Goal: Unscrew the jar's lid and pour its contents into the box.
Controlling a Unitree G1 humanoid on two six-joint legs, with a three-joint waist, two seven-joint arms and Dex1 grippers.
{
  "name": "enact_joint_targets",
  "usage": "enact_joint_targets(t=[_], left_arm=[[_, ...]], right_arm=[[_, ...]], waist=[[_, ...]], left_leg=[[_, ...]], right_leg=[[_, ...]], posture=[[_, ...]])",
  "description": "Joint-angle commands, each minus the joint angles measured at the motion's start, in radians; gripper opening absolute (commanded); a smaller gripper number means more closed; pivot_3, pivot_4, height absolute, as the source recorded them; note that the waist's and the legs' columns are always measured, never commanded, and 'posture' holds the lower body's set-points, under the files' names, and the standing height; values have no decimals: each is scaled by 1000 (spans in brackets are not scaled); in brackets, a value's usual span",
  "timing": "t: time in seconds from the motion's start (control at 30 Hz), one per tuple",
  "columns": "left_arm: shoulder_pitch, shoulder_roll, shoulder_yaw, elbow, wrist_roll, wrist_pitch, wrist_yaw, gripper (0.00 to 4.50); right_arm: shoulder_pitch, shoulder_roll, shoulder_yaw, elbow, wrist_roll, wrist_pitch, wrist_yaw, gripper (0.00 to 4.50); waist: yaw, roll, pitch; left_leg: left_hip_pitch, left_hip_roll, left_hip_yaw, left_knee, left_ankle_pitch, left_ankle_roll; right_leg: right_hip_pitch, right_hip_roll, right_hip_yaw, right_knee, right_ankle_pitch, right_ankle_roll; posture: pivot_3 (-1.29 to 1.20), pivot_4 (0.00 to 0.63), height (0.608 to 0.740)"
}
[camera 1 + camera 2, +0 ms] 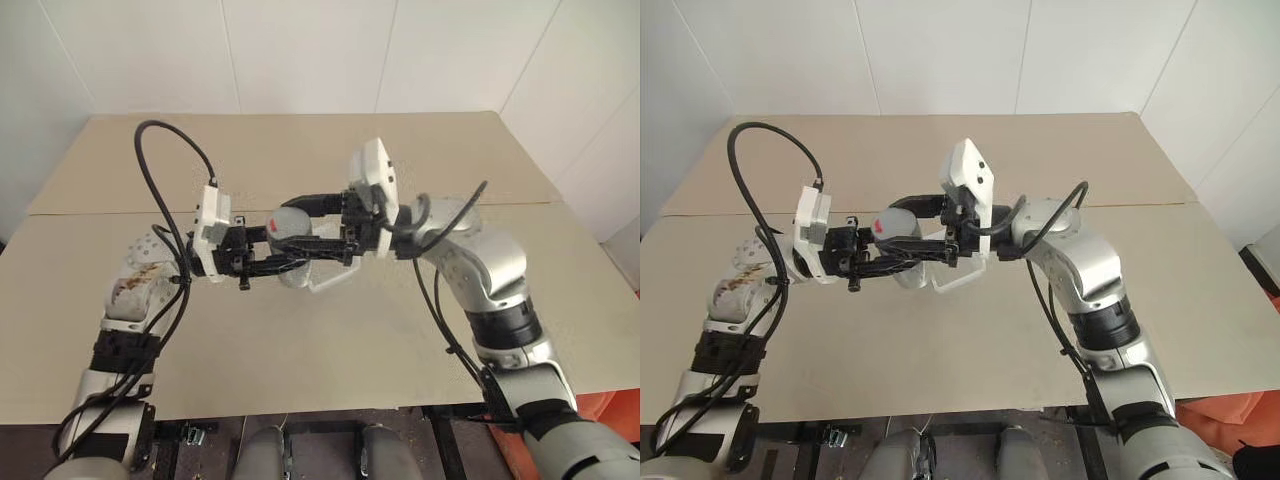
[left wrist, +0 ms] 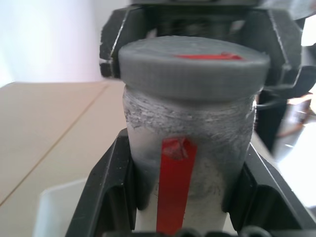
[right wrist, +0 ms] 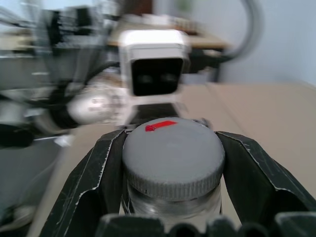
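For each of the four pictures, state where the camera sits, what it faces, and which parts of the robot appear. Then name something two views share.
Left eye: on the head, looking forward and down at the table; both arms meet at the jar.
Right eye: beside it, same scene; the box lies under the grippers.
Left wrist: along the left gripper, shut on the jar's body.
Right wrist: along the right gripper, shut on the lid.
Shared: both wrist views show the lid's red mark.
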State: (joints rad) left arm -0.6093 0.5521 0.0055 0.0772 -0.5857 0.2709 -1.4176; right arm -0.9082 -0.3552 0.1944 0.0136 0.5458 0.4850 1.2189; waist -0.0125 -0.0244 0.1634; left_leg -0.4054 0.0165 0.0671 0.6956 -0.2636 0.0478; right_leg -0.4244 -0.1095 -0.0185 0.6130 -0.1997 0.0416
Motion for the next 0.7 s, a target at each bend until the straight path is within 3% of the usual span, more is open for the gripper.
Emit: enact_joint_targets(t=[0.03, 0.13, 0.23, 0.27, 0.43, 0.7], left_arm=[[-45, -12, -7, -3, -20, 11, -21, 1921], [-48, -22, -16, -1, -10, -1, -27, 1921], [-38, -29, -17, -6, -6, -5, -23, 1921], [-34, -31, -14, -7, -3, -6, -20, 1921], [-20, -28, 2, 2, 15, -13, 4, 1921], [-15, -35, 23, 53, 48, -45, 68, 1921]], right_arm=[[-100, 44, 27, 145, 63, -128, 332, 2763], [-184, 88, 60, 318, -1, -224, 396, 2763], [-217, 130, 63, 438, -89, -319, 371, 2763], [-213, 130, 56, 441, -102, -331, 356, 3113], [-142, 83, -3, 322, -104, -289, 274, 4486], [56, -33, -79, -51, -86, -133, 28, 4486]], waist=[[1, 0, 0], [-3, 0, 0], [-11, 0, 0], [-11, 0, 0], [2, 0, 0], [9, 1, 0]], left_leg=[[0, 0, 0, 0, 0, 0], [0, 0, 0, 0, 0, 0], [1, 1, 0, 0, 1, -1], [1, 1, 0, 0, 1, -2], [-2, 1, 0, 0, 1, -2], [-2, 0, -1, 1, 1, -2]], right_leg=[[0, 0, 0, 0, 0, 0], [0, 0, 0, 1, 0, 0], [-1, 1, 1, 3, 0, 0], [-1, 1, 0, 3, 0, 0], [-2, 1, 0, 3, 0, 0], [-2, -1, -1, 3, 0, 0]], posture=[[0, 150, 740], [0, 150, 740], [0, 150, 740], [0, 150, 740], [0, 150, 740], [0, 150, 740]])
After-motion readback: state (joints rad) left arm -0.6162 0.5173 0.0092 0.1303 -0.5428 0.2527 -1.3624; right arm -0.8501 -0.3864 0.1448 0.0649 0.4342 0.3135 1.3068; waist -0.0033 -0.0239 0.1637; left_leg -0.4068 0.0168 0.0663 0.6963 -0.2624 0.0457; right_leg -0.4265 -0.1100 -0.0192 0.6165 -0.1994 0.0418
